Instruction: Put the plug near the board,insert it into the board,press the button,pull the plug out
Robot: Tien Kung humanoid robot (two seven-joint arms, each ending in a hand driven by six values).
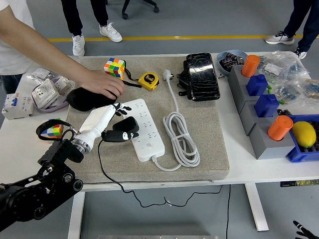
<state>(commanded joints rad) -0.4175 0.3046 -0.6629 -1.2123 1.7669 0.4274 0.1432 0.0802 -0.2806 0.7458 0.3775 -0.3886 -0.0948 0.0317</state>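
A white power strip (144,129) lies on the grey mat (199,139), its coiled white cable (180,133) to the right. My left hand (115,127), white with black fingertips, is shut on a black plug (122,131) at the strip's left edge. The plug rests against the strip's side; whether its pins sit in a socket I cannot tell. A thin black cord (105,172) runs from the plug down over the table's front edge. A person's hand (102,82) rests on a black object (84,98) just behind my hand.
A Rubik's cube (114,66), yellow tape measure (148,79) and black pouch (202,75) lie at the back. Grey blocks with orange (279,127) and blue (266,104) pieces stand right. A small cube (51,131) and sockets (45,92) sit left.
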